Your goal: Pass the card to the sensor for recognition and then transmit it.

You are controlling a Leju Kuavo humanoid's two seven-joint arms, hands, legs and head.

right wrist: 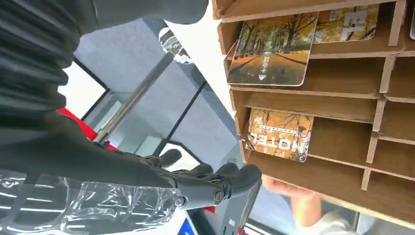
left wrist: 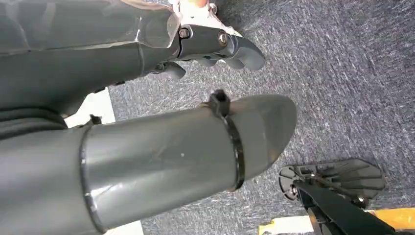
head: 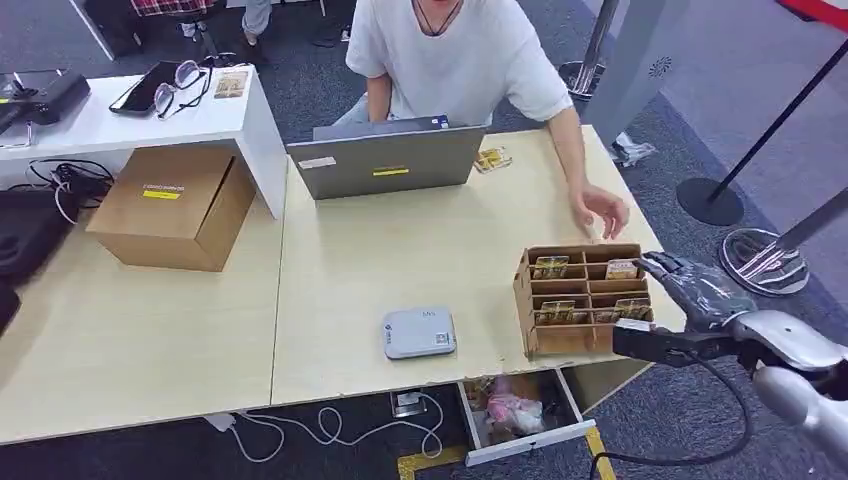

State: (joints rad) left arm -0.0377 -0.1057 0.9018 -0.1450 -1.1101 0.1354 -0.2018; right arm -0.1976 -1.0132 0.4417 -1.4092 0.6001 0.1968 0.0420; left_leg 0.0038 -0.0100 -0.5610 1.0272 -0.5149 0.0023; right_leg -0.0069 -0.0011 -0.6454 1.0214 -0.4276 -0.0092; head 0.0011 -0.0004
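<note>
Now, right hand [head: 690, 285]: empty, fingers apart, beside the wooden card rack [head: 578, 298].
Left hand [left wrist: 215, 46]: hanging over carpet, fingers stretched out, holding nothing.
Sensor [head: 418, 332]: on the table [head: 400, 250].

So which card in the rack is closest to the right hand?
The card in the top row's right compartment of the rack. It sits just beside the right hand; the other cards are lower or further left.

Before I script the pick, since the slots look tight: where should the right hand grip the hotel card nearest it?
Likely pinch the free edge of the hotel card jutting past the wooden rack, approaching from the rack's open front where the right hand is; dividers block the other sides.
</note>
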